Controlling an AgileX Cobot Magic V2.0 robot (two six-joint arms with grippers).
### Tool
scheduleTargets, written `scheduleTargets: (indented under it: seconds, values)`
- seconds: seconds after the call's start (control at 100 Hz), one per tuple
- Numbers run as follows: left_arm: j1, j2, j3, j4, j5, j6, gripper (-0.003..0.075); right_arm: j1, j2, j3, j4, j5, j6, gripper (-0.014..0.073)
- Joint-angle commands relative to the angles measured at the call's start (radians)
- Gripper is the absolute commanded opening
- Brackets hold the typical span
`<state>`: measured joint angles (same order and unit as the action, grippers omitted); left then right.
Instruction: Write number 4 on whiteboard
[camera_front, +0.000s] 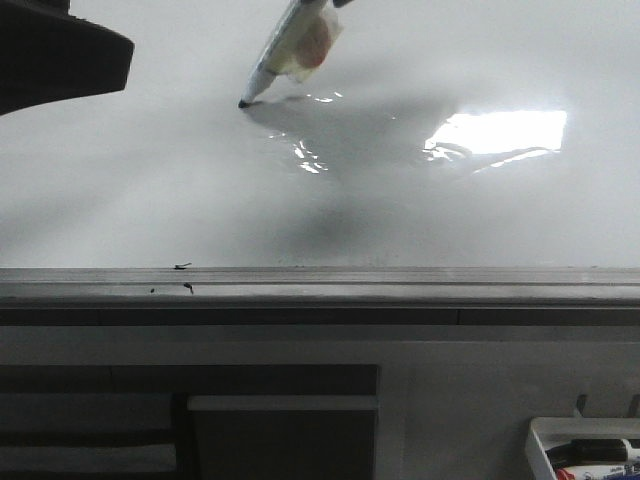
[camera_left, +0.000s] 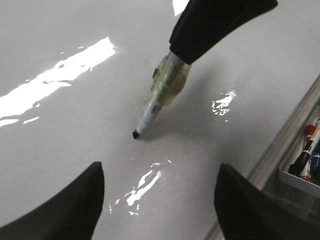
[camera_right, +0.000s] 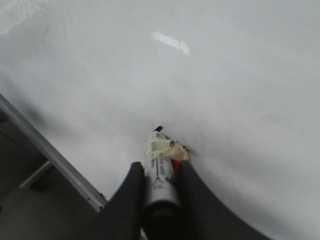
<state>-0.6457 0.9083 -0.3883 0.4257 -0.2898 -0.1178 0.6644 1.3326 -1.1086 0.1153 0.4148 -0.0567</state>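
Observation:
The whiteboard (camera_front: 150, 180) is glossy white with a glare patch (camera_front: 500, 132) and a grey ledge (camera_front: 400, 285) along its lower edge. No stroke of the number 4 shows in any view. My right gripper (camera_right: 161, 167) is shut on a taped marker (camera_right: 159, 175). The marker's black tip (camera_front: 244, 103) touches the board. The marker (camera_left: 162, 95) also shows in the left wrist view, held by the right gripper (camera_left: 215, 25). My left gripper (camera_left: 157, 210) is open and empty above the board, a little short of the tip. It is the dark shape (camera_front: 60, 60) at the front view's upper left.
A white tray (camera_front: 585, 455) with several spare markers hangs below the ledge at the right; it also shows in the left wrist view (camera_left: 305, 160). Small black ink specks (camera_front: 185, 288) sit on the ledge. Dark panels lie below the board.

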Motion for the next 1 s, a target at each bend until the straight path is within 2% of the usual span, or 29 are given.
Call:
scheduleTargets:
  seconds: [0.0,0.06,0.29,0.38,0.49,0.57,0.82,0.99]
  values:
    - [-0.002,-0.014,-0.026,-0.027,-0.059,-0.01,0.044,-0.005,-0.014,0.017,0.027,-0.051,0.0,-0.0062]
    - [-0.002,-0.014,-0.026,-0.027,-0.059,-0.01,0.044,-0.005,-0.014,0.046,0.062,-0.059,0.0,-0.0062]
    - [-0.002,-0.014,-0.026,-0.027,-0.049,-0.01,0.044,-0.014,-0.048,0.077,0.05,-0.094,0.0,-0.006]
    - [-0.002,-0.014,-0.026,-0.027,-0.042,-0.01,0.044,-0.052,-0.08,0.085,0.038,-0.034,0.016,-0.006]
    - [-0.002,-0.014,-0.026,-0.027,-0.042,-0.01,0.044,-0.127,-0.132,0.133,0.031,-0.039,0.041,-0.006]
    - [-0.002,-0.014,-0.026,-0.027,-0.042,-0.01,0.044,-0.144,-0.149,0.145,0.031,-0.035,0.041,-0.0062]
    - [-0.002,-0.014,-0.026,-0.027,-0.042,-0.01,0.044,-0.027,-0.186,0.108,0.038,-0.095,0.031,-0.0062]
    - [-0.002,-0.014,-0.026,-0.027,-0.042,-0.01,0.044,-0.029,-0.168,0.101,0.038,-0.167,0.031,-0.0062]
